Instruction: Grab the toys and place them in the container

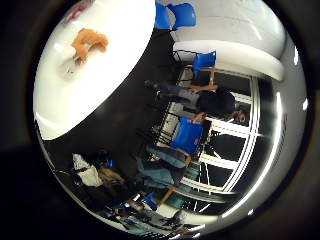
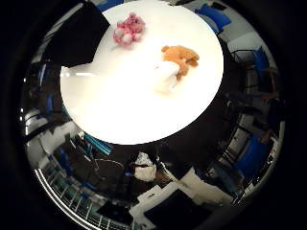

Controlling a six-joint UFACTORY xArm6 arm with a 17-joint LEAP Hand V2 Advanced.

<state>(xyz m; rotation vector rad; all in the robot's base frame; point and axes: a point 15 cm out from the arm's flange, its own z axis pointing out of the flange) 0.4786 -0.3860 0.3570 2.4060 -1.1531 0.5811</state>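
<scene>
While fingers' state cannot be told, orange plush toy (image 2: 180, 59) lies sprawled on white table (image 2: 124, 115), pink toy (image 2: 128, 29) apart.

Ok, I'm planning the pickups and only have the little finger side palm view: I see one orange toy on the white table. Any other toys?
Observer: Yes. The thumb side view shows a pink plush toy on the same table, lying apart from the orange toy.
Operator: Is the container in sight there?
Observer: A black flat-sided shape overlaps the table's edge close to the pink plush toy. I cannot tell whether it is the container.
</scene>
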